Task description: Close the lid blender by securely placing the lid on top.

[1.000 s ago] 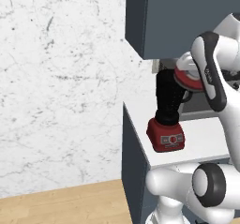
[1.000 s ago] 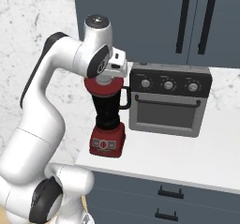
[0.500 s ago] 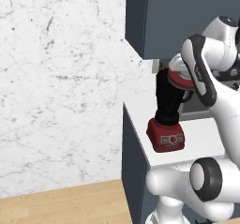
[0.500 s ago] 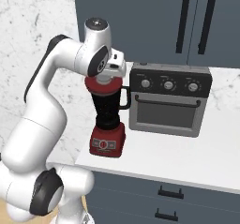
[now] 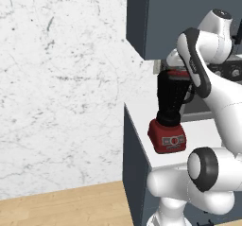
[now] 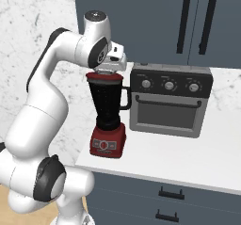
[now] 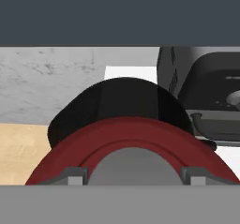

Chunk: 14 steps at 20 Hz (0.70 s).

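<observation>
While lid is held over jar: gripper (image 6: 109, 68) directly above it
lid (image 6: 104, 76): held over blender (image 6: 108, 120) jar
blender: on counter (image 6: 188, 158), left of oven (image 6: 169, 99)
gripper state: can't tell

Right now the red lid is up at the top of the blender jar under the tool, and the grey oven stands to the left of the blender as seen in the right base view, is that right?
Not quite: the oven stands to the right of the blender, as the right base view shows. The rest holds: the lid is at the jar's top, under the tool.
</observation>
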Available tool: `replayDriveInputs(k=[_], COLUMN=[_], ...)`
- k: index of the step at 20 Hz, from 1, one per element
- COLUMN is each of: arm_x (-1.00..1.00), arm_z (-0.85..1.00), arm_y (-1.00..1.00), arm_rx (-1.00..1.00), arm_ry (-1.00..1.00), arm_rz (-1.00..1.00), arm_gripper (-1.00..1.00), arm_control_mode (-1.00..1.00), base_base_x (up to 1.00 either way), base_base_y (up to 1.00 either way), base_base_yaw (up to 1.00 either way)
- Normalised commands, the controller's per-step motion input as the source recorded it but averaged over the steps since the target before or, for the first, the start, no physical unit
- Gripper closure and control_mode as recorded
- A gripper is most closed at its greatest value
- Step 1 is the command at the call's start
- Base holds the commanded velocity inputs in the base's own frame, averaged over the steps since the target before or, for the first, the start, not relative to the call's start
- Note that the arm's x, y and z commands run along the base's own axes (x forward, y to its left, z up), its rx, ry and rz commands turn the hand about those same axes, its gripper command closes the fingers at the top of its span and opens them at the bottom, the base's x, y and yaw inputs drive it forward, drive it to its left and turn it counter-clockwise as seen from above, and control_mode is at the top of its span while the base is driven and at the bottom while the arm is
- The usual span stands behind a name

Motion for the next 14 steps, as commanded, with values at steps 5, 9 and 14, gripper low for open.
replayDriveInputs(k=[5, 9, 14], arm_x=[0.11, 0.0, 0.0], arm_z=[-0.03, -0.12, -0.05], arm_y=[0.05, 0.01, 0.02], arm_rx=[-0.01, 0.0, 0.0], arm_ry=[-0.01, -0.13, -0.13], arm_rz=[0.0, 0.0, 0.0], arm_gripper=[1.0, 1.0, 1.0], arm_control_mode=[-1.0, -1.0, -1.0], base_base_x=[0.0, 0.0, 0.0], base_base_y=[0.0, 0.0, 0.0], base_base_yaw=[0.0, 0.0, 0.0])
